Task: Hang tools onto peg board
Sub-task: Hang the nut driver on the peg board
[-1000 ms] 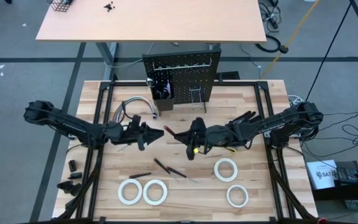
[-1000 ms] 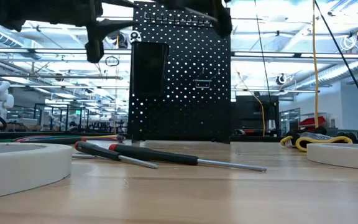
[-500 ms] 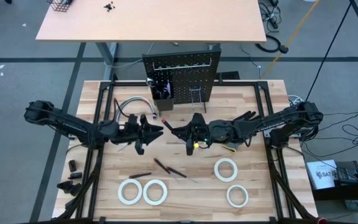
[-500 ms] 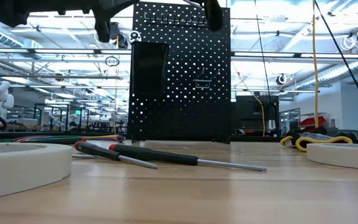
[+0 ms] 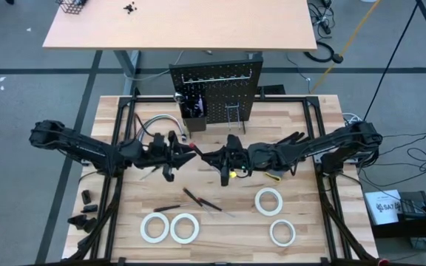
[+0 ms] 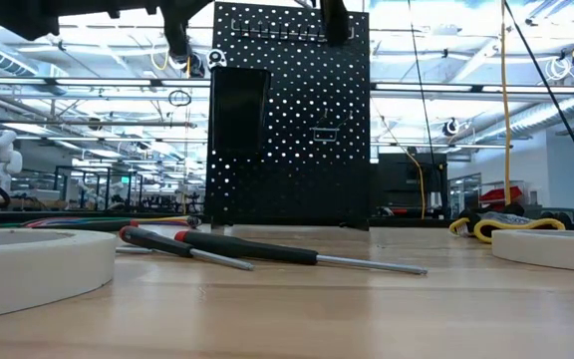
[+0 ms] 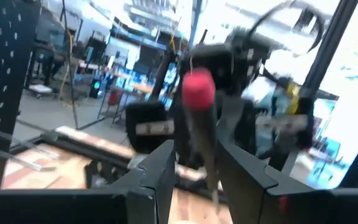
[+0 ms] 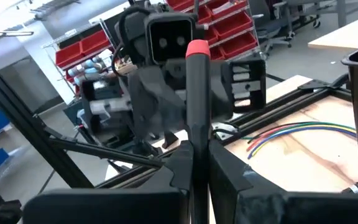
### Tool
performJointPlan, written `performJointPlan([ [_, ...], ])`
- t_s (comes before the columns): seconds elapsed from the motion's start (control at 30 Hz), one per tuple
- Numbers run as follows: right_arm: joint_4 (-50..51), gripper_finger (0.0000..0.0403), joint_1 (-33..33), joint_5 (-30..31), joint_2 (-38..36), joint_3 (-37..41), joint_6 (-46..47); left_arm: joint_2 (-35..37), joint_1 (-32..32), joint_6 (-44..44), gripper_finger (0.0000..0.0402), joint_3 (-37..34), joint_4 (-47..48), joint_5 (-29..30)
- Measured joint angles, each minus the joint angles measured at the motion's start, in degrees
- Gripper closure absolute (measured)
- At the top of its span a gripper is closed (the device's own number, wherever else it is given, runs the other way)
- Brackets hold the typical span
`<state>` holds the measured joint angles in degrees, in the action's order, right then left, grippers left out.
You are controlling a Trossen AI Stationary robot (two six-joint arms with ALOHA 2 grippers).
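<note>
A screwdriver with a dark handle and a red end cap (image 8: 197, 50) hangs in the air over the table's middle, in front of the peg board (image 5: 215, 87). My right gripper (image 5: 218, 157) is shut on it. Its red end (image 5: 192, 146) points at my left gripper (image 5: 181, 151), whose open fingers stand on either side of the handle (image 7: 202, 146); whether they touch it I cannot tell. Three more screwdrivers (image 5: 200, 199) and several white tape rolls (image 5: 185, 227) lie flat on the table. My right gripper pinches the lower part of the screwdriver's dark handle (image 8: 192, 147) between its two fingers. The fingers come level from the table's right side, and the screwdriver runs on past their tips, roughly along them. It is lifted clear of the table, red end toward the left gripper.
The peg board stands upright at the table's far edge with a small black bin (image 5: 193, 108) and wire hooks (image 5: 234, 117) on it. A many-coloured cable bundle (image 5: 161, 124) lies at the far left. A black-and-yellow flat object (image 5: 275, 177) lies under the right arm.
My left gripper has risen, rolled about its own line and edged toward the screwdriver's red end, which now sits between its fingers. My right gripper has tipped up a little with the screwdriver. Neither gripper's gap has changed.
</note>
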<state>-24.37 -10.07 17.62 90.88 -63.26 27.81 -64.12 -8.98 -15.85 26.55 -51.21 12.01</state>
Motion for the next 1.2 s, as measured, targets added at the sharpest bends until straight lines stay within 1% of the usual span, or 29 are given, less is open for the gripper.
performJointPlan([
  [0.07,-0.28,0.0382,0.0,0.06,0.35,0.0,0.0,0.0,0.57,-0.2,0.0281,0.02,-1.75,-0.34],
  [0.23,-0.77,0.0382,0.0,0.06,1.05,0.0,-0.02,0.0,2.03,-0.34,0.0281,0.02,-3.34,-4.1],
  [0.77,-1.09,0.0382,0.02,0.27,1.25,0.0,-0.24,0.0,3.28,-0.32,0.0282,0.02,-3.64,-4.76],
  [0.87,-1.04,0.0382,0.25,0.2,1.25,0.0,-0.19,0.0,3.28,-0.3,0.03,0.02,-3.64,-4.76],
  [1.03,-1.03,0.038,0.37,0.08,1.25,0.0,-0.85,0.02,3.28,-0.75,0.036,0.02,-3.84,-5.03],
  [1.2,-1.02,0.0361,0.39,0.41,1.25,0.0,-1.75,0.02,3.28,-0.09,0.0362,0.02,-3.88,-4.99],
])
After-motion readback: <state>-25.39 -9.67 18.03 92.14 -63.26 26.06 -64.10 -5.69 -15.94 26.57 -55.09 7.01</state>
